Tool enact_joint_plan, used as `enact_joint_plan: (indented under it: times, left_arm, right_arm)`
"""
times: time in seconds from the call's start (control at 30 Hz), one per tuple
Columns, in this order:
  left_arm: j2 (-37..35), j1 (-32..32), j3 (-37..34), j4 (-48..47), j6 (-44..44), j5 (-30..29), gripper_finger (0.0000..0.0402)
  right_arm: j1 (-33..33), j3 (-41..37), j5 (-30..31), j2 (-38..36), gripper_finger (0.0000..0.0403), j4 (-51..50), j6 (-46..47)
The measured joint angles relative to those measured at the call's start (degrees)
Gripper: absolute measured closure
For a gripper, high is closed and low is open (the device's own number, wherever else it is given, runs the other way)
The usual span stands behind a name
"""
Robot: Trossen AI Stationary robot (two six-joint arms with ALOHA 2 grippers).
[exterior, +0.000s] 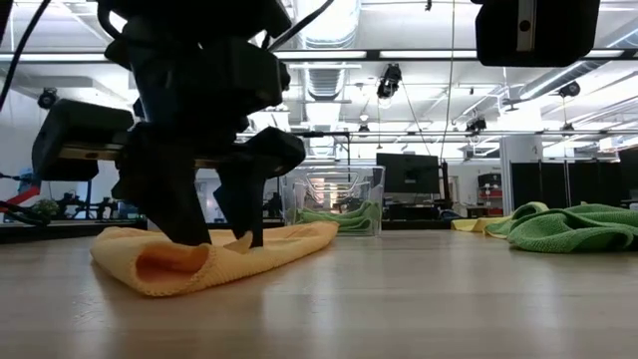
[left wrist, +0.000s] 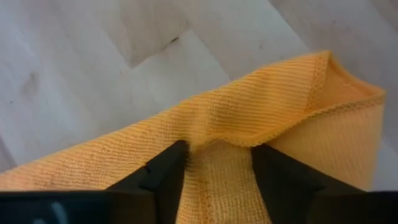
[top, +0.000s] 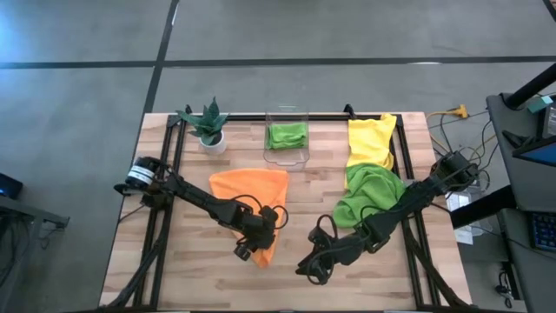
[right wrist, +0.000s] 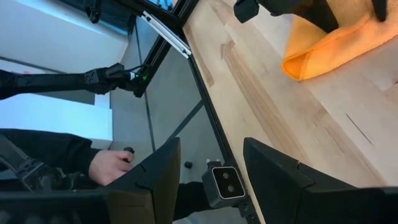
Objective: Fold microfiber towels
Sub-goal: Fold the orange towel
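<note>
The orange towel (top: pixel 248 193) lies on the table's middle, its near part folded over into a narrow point under my left gripper (top: pixel 252 250). That gripper is open and points steeply down, its fingertips standing on the cloth. My right gripper (top: pixel 311 268) hangs open above bare wood near the front, with nothing between its fingers. A lime green towel (top: pixel 369 198) lies crumpled at the right, with a yellow towel (top: pixel 371 139) flat behind it. Another green towel (top: pixel 287 135) lies in the clear bin (top: pixel 287 156). My left gripper comes from above, slanting down, and sets both fingertips (left wrist: pixel 168 171) on the orange towel's upper layer near its near corner. A hemmed edge (left wrist: pixel 249 138) and a ridge of cloth (left wrist: pixel 217 162) lie between the spread fingers. The towel rests on the table in loose folds (exterior: pixel 174 264).
A small potted plant (top: pixel 208 129) stands at the back left. Black rails run along the table's left and right sides. Beyond the table's edge, a person's hand (right wrist: pixel 109 165) shows in the right wrist view. Bare wood lies between the orange and green towels.
</note>
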Motion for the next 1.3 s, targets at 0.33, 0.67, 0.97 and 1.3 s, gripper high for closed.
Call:
enact_joint_plan:
  times: [0.33,0.67,0.97,1.3]
  left_arm:
    - [-1.21,0.0,0.89,-0.65,-0.98,-0.18,0.0393]
    - [-6.83,0.02,0.99,-0.68,-3.15,-4.19,0.0389]
    - [-7.64,-0.07,0.94,-0.3,-4.57,-5.17,0.0399]
    - [-7.53,0.0,0.71,0.3,-7.6,-5.79,0.04]
  right_arm:
    - [-0.02,0.0,0.0,0.0,0.0232,-0.05,-0.18]
    - [-0.02,0.0,0.03,0.0,0.0232,-1.04,-2.02]
    - [-4.44,0.01,9.34,0.51,0.0232,-4.58,-7.13]
    - [-17.79,0.01,0.24,11.28,0.0232,-5.83,-0.3]
